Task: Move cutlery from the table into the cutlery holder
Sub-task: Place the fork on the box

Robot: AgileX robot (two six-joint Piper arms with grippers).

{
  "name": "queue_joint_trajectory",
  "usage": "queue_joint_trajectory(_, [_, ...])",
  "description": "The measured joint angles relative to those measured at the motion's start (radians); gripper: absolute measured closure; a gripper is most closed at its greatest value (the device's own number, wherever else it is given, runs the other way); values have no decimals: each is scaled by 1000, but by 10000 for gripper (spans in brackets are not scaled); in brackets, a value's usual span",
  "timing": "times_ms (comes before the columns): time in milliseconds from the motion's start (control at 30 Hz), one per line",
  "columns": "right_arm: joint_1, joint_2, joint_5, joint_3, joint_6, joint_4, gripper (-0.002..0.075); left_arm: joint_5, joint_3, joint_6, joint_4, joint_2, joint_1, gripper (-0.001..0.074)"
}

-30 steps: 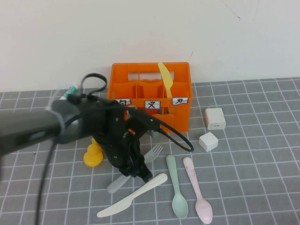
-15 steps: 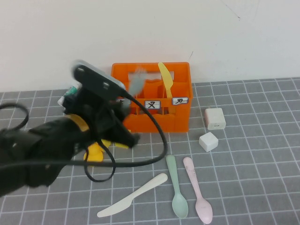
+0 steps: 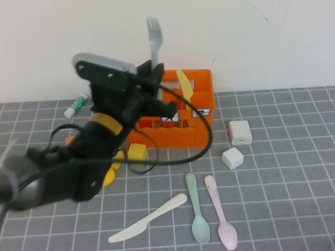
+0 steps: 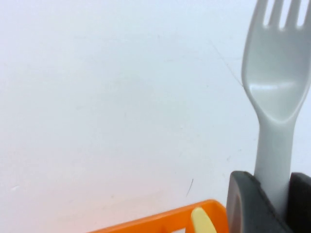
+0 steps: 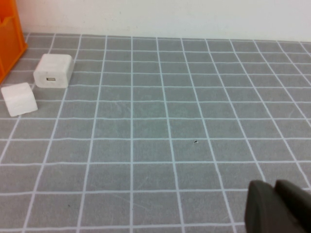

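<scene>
You have white charger (image 3: 240,132) and white cube (image 3: 233,157) near each other on right side, cube nearer you. Yellow cube (image 3: 137,152) at centre-left. Yellow duck (image 3: 109,175) just left of it, partly hidden. Small tube (image 3: 76,105), green-capped, lies far left near white wall (image 3: 261,42).

The left arm (image 3: 78,167) is showing dark grey, glossy casings, a yellow band, a pale grey wrist plate and looping black cables. The left gripper (image 3: 154,78) and right gripper (image 5: 279,208) are showing black, seemingly matte fingers.
</scene>
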State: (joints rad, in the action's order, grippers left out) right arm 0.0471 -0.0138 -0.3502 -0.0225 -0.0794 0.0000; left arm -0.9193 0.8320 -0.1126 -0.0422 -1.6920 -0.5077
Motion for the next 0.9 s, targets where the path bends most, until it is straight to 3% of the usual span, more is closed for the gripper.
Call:
queue_joint_trajectory(333, [0, 0, 0, 0, 0, 0, 696, -15, 224, -10, 32, -245, 14, 610])
queue_joint_trajectory(600, [0, 0, 0, 0, 0, 0, 696, 26, 277, -27, 42, -321, 39, 604])
queue_joint_trajectory(800, [0, 0, 0, 0, 0, 0, 696, 103, 279, -37, 54, -325, 52, 432])
queue_joint_trajectory(900, [0, 0, 0, 0, 0, 0, 696, 232, 280, -63, 88, -295, 56, 383])
